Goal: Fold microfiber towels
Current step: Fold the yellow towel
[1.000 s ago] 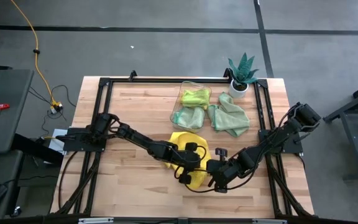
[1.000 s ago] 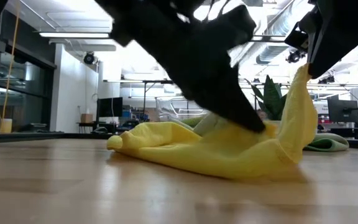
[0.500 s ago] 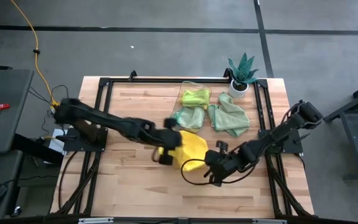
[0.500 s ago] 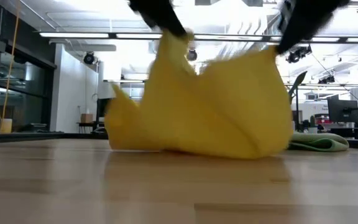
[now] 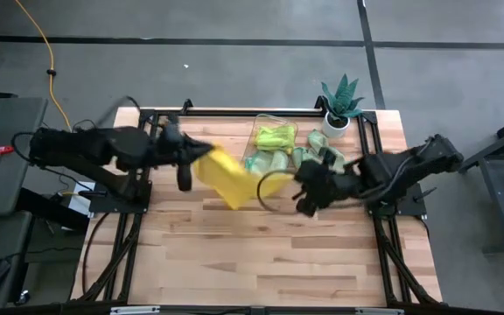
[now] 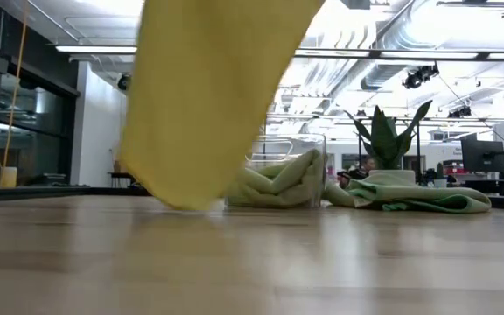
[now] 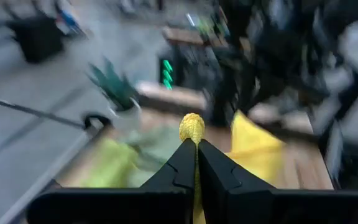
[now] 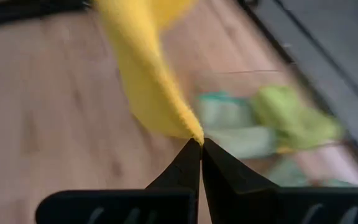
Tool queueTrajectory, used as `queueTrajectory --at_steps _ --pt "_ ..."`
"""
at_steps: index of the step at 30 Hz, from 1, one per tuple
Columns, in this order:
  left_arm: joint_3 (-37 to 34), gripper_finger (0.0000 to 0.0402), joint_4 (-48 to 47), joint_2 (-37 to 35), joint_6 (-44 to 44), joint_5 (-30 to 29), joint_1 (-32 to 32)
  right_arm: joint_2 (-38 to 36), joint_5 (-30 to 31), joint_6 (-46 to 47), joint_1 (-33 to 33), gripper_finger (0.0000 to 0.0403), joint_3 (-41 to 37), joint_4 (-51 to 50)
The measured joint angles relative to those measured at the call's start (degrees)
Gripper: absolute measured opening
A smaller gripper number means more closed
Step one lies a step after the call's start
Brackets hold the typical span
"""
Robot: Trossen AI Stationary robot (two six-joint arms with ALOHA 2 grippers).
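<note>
A bright yellow microfiber towel (image 5: 227,179) hangs in the air over the table's middle, strung between my two grippers. My left gripper (image 5: 188,164) is shut on its left end and my right gripper (image 5: 296,182) is shut on its right end. In the low view the towel (image 6: 208,96) drops from above as a broad sheet. Its lowest fold (image 6: 180,203) reaches about table level; whether it touches, I cannot tell. Lime and mint towels (image 5: 274,138) lie in the clear bin, and a mint-green one (image 5: 326,157) rests on the table beside it. My left gripper pinches a small bunched bit of the yellow towel (image 7: 191,128) between its two fingers (image 7: 180,163); a nub of cloth sticks out past the tips. The rest of the towel hangs beyond and below. My right gripper pinches a corner or edge of the yellow towel (image 8: 190,132) between its two fingertips (image 8: 188,158). The fingers slant down toward the table. The cloth runs away from the tips toward the other arm.
The clear bin (image 5: 258,131) stands at the far middle of the table, with a spiky potted plant (image 5: 339,105) at the far right corner. A black frame (image 5: 143,157) runs along the table's edges. Bare wood (image 5: 234,254) fills the near half.
Both grippers have risen, still shut on the yellow towel. The left one has swung toward the table's left and far edges, the right one toward the far edge. The towel, a crumpled heap on the table a second ago, is now lifted and spread between them.
</note>
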Motion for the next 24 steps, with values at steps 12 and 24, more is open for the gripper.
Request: queueTrajectory --at_steps 12,24 --pt "-0.04 0.0000 5.19 -2.62 -9.63 -10.71 -0.21 -0.44 -3.62 -10.44 -7.73 0.0000 14.15 -4.37" --pt "-18.22 0.0000 33.21 4.31 -20.41 -30.85 -11.24 -0.41 -7.62 -8.87 -7.84 0.0000 19.41 -14.60"
